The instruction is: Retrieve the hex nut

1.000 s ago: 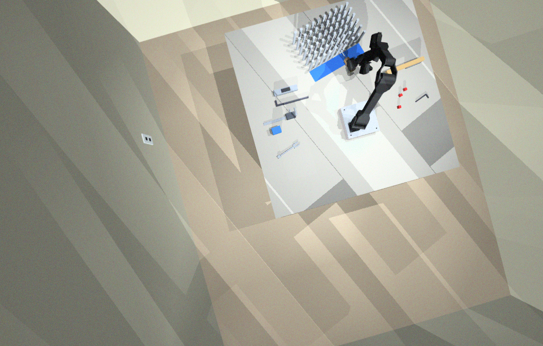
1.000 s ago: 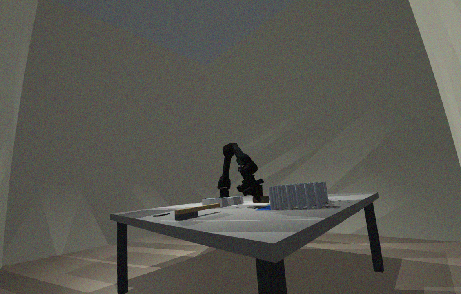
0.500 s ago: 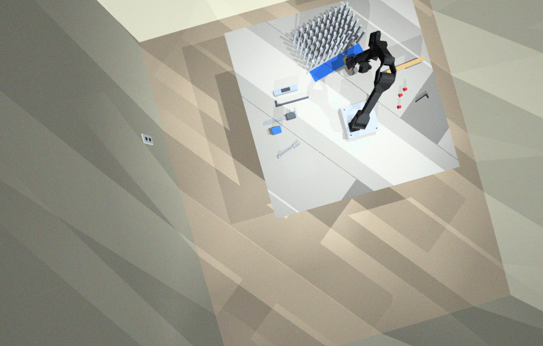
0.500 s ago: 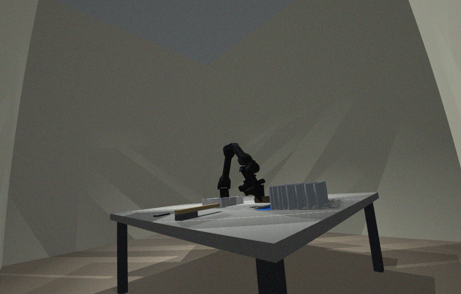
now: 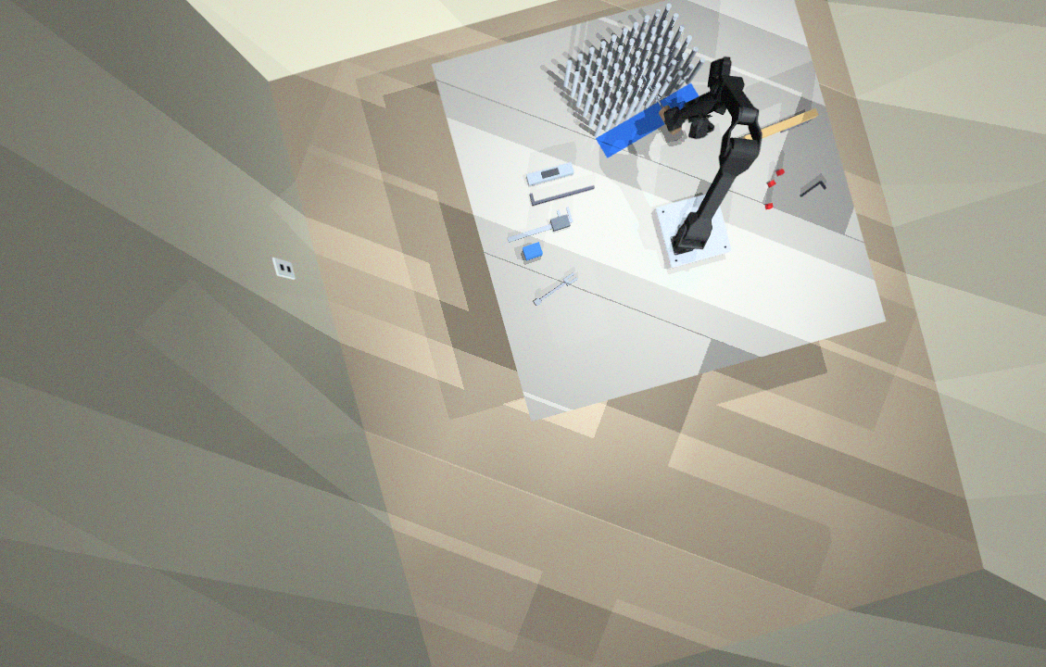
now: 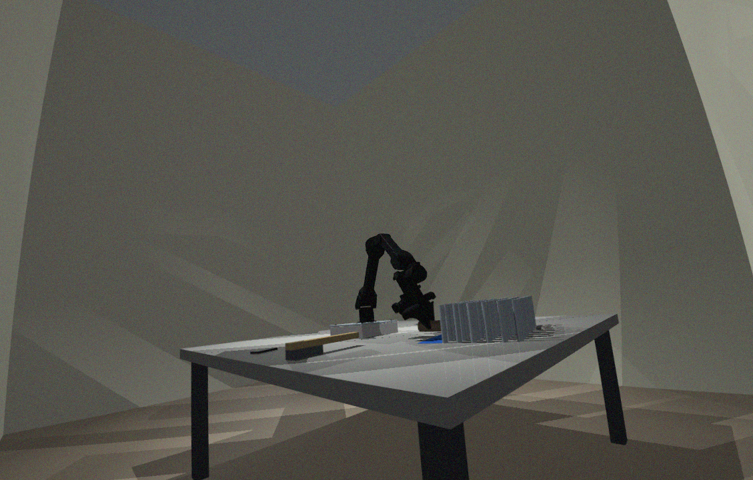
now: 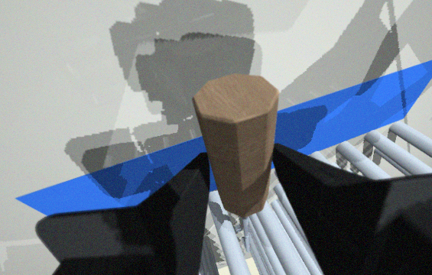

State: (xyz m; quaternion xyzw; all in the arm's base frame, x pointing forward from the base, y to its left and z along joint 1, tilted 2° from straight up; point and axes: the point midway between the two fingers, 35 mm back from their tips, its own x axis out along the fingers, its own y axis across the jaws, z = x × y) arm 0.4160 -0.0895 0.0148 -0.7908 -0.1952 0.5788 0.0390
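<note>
"While the black arm (image 5: 740, 157) (image 6: 371, 268) leans toward the spacers (image 5: 630, 70) (image 6: 486, 319) (image 7: 403, 150), what do its fingers have?" the first asks.

"The gripper (image 5: 670, 119) (image 6: 427, 325) (image 7: 239, 154) stands partly open, closed firmly on a wooden handle (image 7: 238, 145)," the second answers. "The handle is above the blue strip (image 5: 622, 132) (image 6: 430, 340) (image 7: 376, 95), its far end toward the spacers."

"And the hex nut?"

"I cannot tell where it is; it is too small or hidden among the spacers. Those spacers stand upright behind the strip."
</note>
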